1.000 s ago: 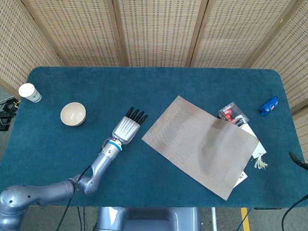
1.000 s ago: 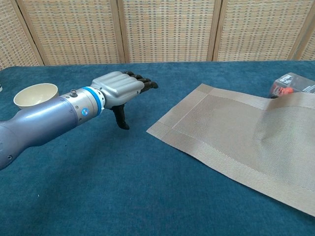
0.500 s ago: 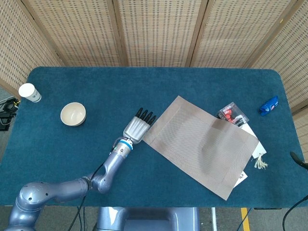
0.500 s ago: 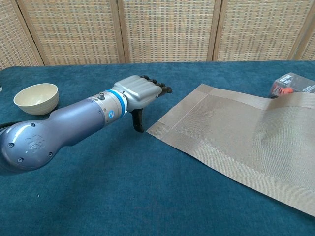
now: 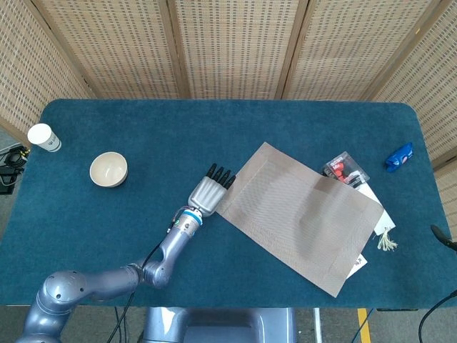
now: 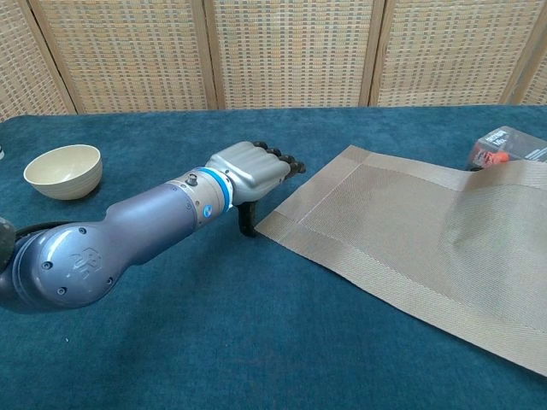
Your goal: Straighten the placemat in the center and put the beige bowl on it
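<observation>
The tan woven placemat (image 5: pixel 296 214) (image 6: pixel 410 239) lies skewed on the blue table, its right part riding up over some packaged items. My left hand (image 5: pixel 209 191) (image 6: pixel 255 169) hovers flat at the mat's left corner, fingers stretched out and apart, thumb pointing down to the cloth, holding nothing. The beige bowl (image 5: pixel 108 169) (image 6: pixel 63 170) stands upright far left of the hand. My right hand just shows at the head view's right edge.
A white paper cup (image 5: pixel 44 137) stands at the table's left edge. A red packaged item (image 5: pixel 345 170) (image 6: pixel 500 146) and white cards (image 5: pixel 375 214) lie partly under the mat's right side. A blue object (image 5: pixel 399 156) sits at the far right.
My left hand has travelled right and slightly toward me, from mid-table to the placemat's left corner. The mat and bowl have not moved.
</observation>
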You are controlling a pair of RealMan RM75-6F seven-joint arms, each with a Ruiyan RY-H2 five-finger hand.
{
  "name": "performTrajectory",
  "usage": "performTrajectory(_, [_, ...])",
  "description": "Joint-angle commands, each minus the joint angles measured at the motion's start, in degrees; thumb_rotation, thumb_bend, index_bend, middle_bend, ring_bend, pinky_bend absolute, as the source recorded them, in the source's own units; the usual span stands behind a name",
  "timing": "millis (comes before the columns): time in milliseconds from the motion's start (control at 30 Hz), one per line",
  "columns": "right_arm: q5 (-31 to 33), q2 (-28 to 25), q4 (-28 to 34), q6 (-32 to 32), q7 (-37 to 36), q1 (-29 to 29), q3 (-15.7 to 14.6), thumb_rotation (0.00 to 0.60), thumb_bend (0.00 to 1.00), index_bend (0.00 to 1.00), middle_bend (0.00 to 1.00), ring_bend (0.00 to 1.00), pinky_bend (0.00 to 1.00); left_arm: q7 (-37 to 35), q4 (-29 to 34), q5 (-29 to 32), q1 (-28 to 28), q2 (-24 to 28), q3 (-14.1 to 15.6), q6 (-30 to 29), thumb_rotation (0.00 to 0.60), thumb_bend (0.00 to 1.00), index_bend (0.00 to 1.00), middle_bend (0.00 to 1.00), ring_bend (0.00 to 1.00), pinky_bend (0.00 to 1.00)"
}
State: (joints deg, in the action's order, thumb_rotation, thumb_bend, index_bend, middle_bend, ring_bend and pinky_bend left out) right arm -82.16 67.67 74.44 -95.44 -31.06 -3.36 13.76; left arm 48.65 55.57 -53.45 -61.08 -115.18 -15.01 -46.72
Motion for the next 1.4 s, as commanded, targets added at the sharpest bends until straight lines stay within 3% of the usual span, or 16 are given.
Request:
performTrajectory(33, [-0.1,-0.1,0.2,0.0,0.0,0.1,0.0,0.6,0.25,0.25,0.0,0.0,0.0,0.1,-0.9,-0.1,-0.4,-0.7,0.3,-0.2,0.6,0.16,0.03,0.0,0.0,0.0])
performTrajectory(133, [-0.2,-0.2,0.4,-0.1,0.2,0.1,-0.1,0.6,0.25,0.25,0.0,0.0,0.0,-1.4,-1.6,-1.3,-0.6,-1.4,0.3,-1.1,0.6,0.32,0.06,0.0,0.0,0.0])
performTrajectory(400, [-0.5,-0.3,0.9,-0.2,0.3,0.2,-0.1,0.6,0.25,0.25,0.0,0.0,0.0,-6.5,-4.3,-7.2,-0.6,-3.3,1.7,-4.1,0.6,0.41,0.09,0.0,0.0,0.0])
performTrajectory(767, [-0.7,-0.5,1.3,-0.1,0.3,0.2,-0.2,0.6,0.25,0.26,0.0,0.0,0.0,-9.8,-6.7,-10.5,-0.6,-4.6,2.0,-4.8,0.6,0.41,0.22,0.0,0.0,0.0])
performTrajectory(1167, [-0.9,-0.8,1.8,0.3,0.2,0.2,-0.4,0.6,0.25,0.27,0.0,0.0,0.0,-12.9,-10.2,-13.5,-0.9,-7.1,1.5,-6.5,0.6,0.42,0.55,0.0,0.0,0.0])
performTrajectory(1400, [-1.0,-0.9,2.0,0.6,0.1,0.2,-0.5,0.6,0.25,0.27,0.0,0.0,0.0,-14.1,-11.0,-14.6,-0.3,-7.3,1.5,-6.9,0.6,0.52,0.6,0.0,0.0,0.0])
